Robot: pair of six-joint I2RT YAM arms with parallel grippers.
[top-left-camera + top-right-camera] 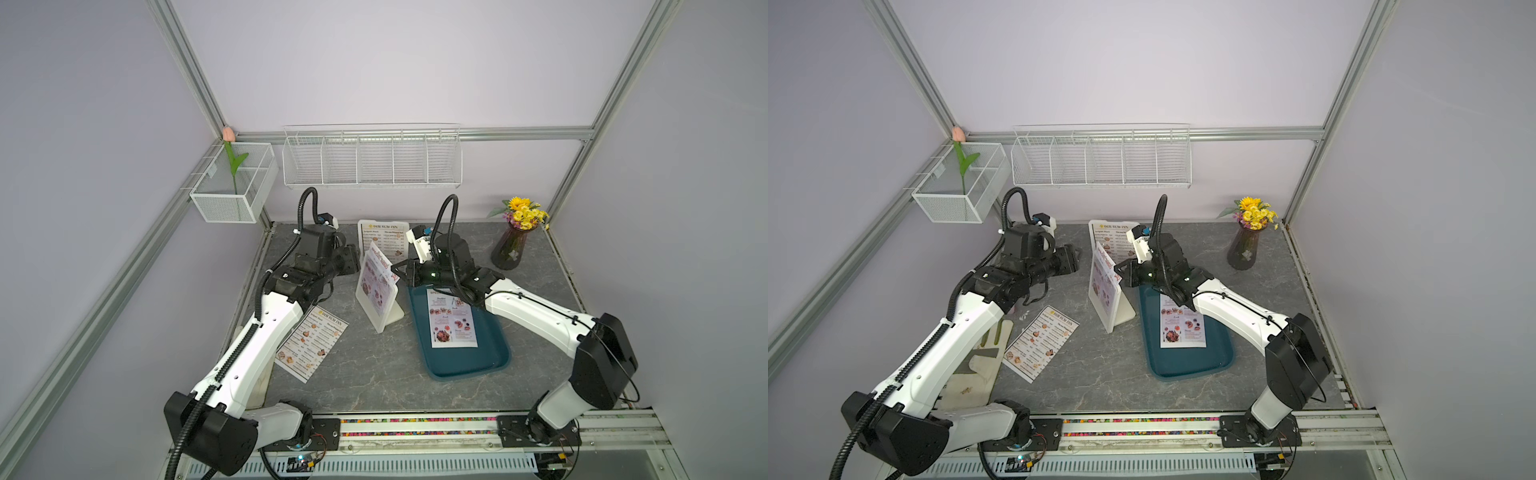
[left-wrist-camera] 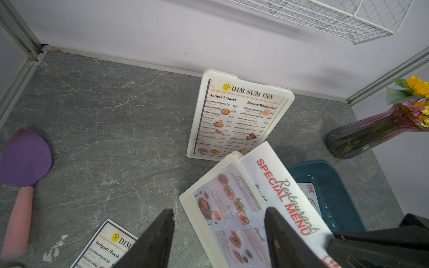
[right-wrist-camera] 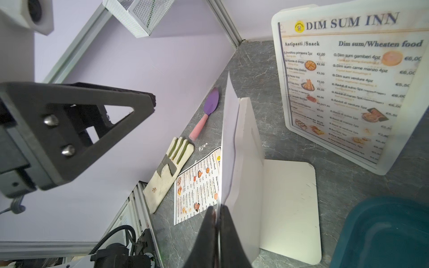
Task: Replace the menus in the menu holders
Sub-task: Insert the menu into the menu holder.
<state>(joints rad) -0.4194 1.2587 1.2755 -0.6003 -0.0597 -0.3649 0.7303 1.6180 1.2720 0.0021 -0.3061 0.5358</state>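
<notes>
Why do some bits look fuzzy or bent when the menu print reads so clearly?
Right wrist view: the right gripper, shut on the raised SPECIAL MENU sheet, sits too near the lens and blurs, while the framed DIM SUM INN menu reads sharp; left wrist view: the open left gripper looms dark and soft; in both top views the wide lens splays the frame posts.

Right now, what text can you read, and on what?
"DIM SUM INN", "Antipasti /Snack", "Dim sum/Wheaten food": framed menu in rear holder.
"DIM SUM INN", "Antipasti /Snack": loose menu on table.
"SPECIAL MENU", "Restaurant": protruding sheet in near holder.
Paper in teal tray: too small to read.
</notes>
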